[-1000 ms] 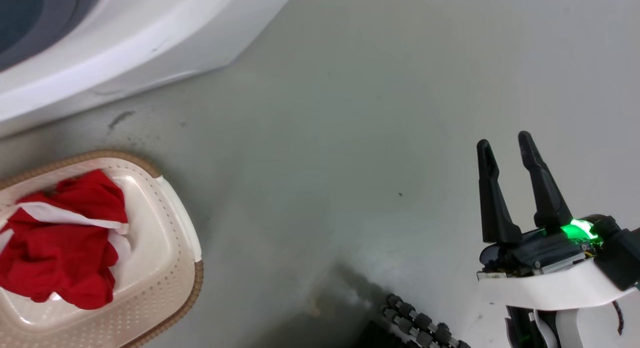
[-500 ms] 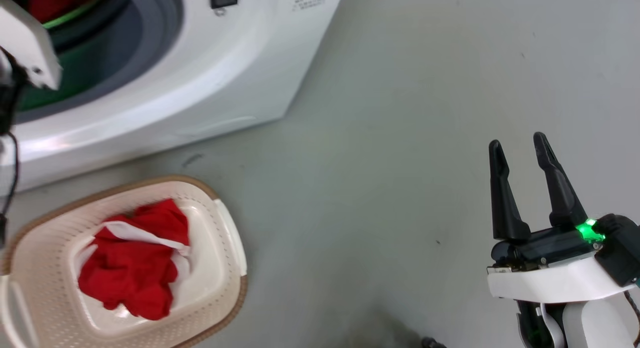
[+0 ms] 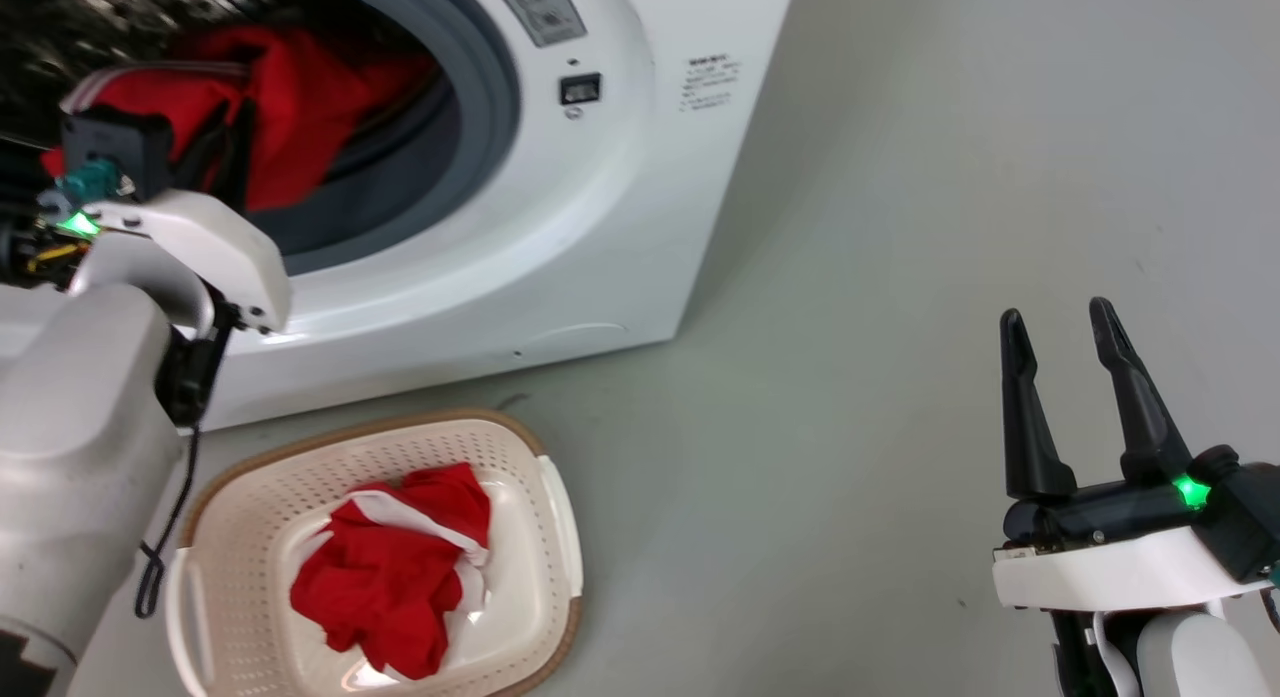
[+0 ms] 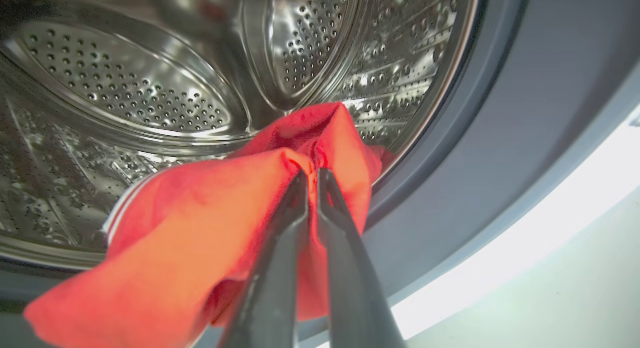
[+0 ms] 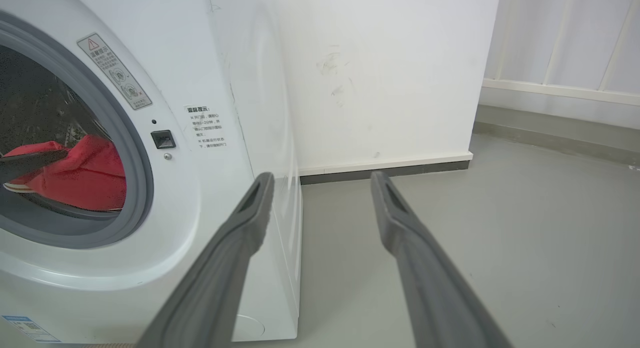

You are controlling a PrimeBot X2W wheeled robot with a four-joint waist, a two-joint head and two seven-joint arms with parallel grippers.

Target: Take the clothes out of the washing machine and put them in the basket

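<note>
The washing machine (image 3: 600,207) stands at the upper left with its porthole open. One red garment (image 3: 290,107) hangs at the mouth of the steel drum (image 4: 150,98). My left gripper (image 4: 312,172) is shut on a fold of this garment (image 4: 200,223), just inside the grey door seal. The right wrist view shows the same garment (image 5: 85,178) in the washing machine's (image 5: 210,63) porthole. On the floor in front of the machine, the cream basket (image 3: 400,429) holds another red garment (image 3: 390,577) with white trim. My right gripper (image 3: 1056,317) hangs open over bare floor, far right, holding nothing (image 5: 322,177).
Grey floor (image 3: 850,277) stretches right of the machine. A white wall with dark skirting (image 5: 385,168) stands behind it, and a pale panelled wall (image 5: 560,88) lies further right. A black cable (image 3: 165,537) dangles from my left forearm beside the basket.
The head camera has swung up, bringing the porthole and my left arm into view. The left gripper now holds the red garment in the drum. The right gripper stays open.
</note>
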